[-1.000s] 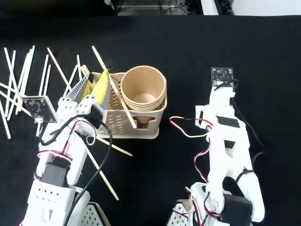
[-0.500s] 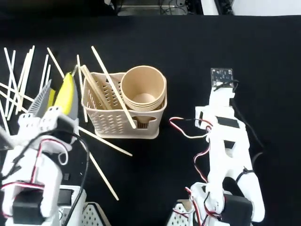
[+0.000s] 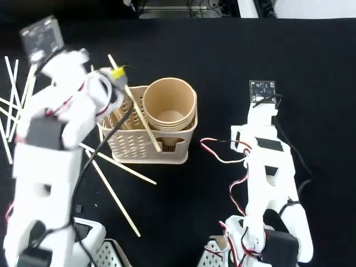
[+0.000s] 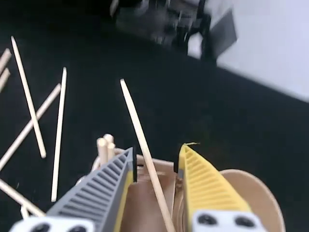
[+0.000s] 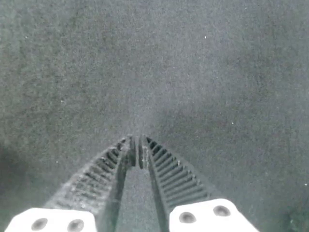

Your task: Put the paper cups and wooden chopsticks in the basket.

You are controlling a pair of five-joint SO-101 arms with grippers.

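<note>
1. On a black table [image 3: 222, 55], seen from above, a cream slotted basket [image 3: 133, 146] stands left of centre, between two white robot arms.
2. Stacked paper cups [image 3: 169, 115] sit upright in the basket's right half (the side nearer the right arm), their mouths open to the ceiling.
3. A bundle of chopsticks [image 4: 105, 143] stands in the basket's left half, blunt ends just above the rim.
4. One long chopstick [image 3: 142, 117] leans slantwise across the basket, with its upper end poking out well past the far rim.
5. Loose chopsticks [image 3: 119, 204] lie on the table in front of the basket, toward its left corner. More of them [image 4: 59, 135] lie scattered farther off to the basket's left.
6. The left arm [image 3: 55, 122] is raised high over the table's left side, its wrist bent toward the basket.
7. The left gripper [image 4: 158, 151] has one grey finger and one yellow. It hangs above the basket's left half with its jaws partly open. The long chopstick runs up through the gap between them, but the jaws clamp nothing.
8. The right arm [image 3: 267, 167] lies stretched out to the right of the basket, well apart from it.
9. The right gripper [image 5: 137, 145] points down at bare black table. Its ridged jaws are pressed together at the tips, with nothing between them.
</note>
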